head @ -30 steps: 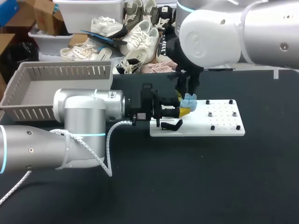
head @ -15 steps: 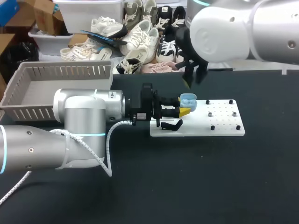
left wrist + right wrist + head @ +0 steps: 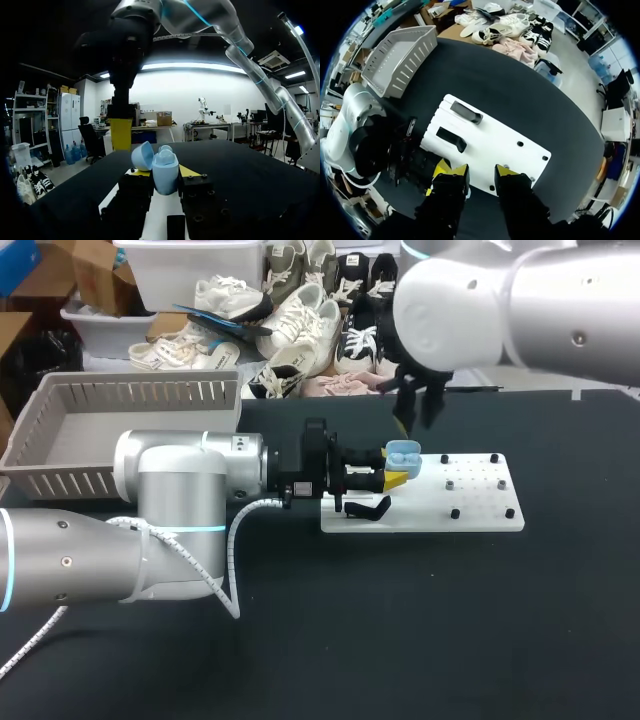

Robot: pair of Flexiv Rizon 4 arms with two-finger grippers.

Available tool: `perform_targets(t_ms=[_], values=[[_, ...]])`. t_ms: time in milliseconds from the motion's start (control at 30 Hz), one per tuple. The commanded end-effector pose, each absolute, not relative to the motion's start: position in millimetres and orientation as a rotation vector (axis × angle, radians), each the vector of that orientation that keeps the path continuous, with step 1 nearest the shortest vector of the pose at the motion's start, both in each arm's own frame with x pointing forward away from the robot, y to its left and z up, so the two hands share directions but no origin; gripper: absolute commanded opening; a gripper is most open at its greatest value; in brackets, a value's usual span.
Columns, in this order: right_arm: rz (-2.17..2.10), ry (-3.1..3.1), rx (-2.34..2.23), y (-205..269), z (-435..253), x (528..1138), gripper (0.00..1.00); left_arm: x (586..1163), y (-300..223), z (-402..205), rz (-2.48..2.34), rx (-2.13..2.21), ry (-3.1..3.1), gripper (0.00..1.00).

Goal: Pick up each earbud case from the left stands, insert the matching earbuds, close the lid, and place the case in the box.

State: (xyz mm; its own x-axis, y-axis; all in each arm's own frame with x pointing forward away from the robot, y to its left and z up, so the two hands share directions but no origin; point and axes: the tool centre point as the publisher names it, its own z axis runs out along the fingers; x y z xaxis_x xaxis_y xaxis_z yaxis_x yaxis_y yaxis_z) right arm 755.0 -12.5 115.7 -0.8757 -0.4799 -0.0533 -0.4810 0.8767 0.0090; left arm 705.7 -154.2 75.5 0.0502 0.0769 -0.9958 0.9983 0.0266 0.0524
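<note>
My left gripper (image 3: 397,476) reaches in level from the left and is shut on a light blue earbud case (image 3: 403,454), held above the near-left part of the white board (image 3: 470,508). Seen from the left wrist, the case (image 3: 165,172) stands between the fingers of the left gripper (image 3: 165,175) with its lid (image 3: 142,155) swung open. My right gripper (image 3: 415,412) hangs above and a little behind the case, apart from it. From the right wrist, the right gripper (image 3: 481,173) is open, and only the white board (image 3: 490,145) shows between its yellow tips.
Two black stands (image 3: 466,112) (image 3: 451,139) sit on the board's left part, with small black pegs (image 3: 455,512) on its right part. A grey slatted basket (image 3: 120,390) stands at the table's back left.
The right gripper has moved off the case and now hangs lower and slightly farther back. The left arm and the case have stayed in place.
</note>
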Motion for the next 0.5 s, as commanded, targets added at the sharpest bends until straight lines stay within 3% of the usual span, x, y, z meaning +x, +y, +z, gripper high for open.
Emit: perform_targets(t_ms=[33,500], values=[[0.034,3.01,-0.764,-12,114,756,0.31,706,-154,75,-1.112,1.265,1.238,0.0],[0.049,3.025,-0.743,-11,111,735,0.29,706,-154,75,-1.112,1.265,1.238,0.0]])
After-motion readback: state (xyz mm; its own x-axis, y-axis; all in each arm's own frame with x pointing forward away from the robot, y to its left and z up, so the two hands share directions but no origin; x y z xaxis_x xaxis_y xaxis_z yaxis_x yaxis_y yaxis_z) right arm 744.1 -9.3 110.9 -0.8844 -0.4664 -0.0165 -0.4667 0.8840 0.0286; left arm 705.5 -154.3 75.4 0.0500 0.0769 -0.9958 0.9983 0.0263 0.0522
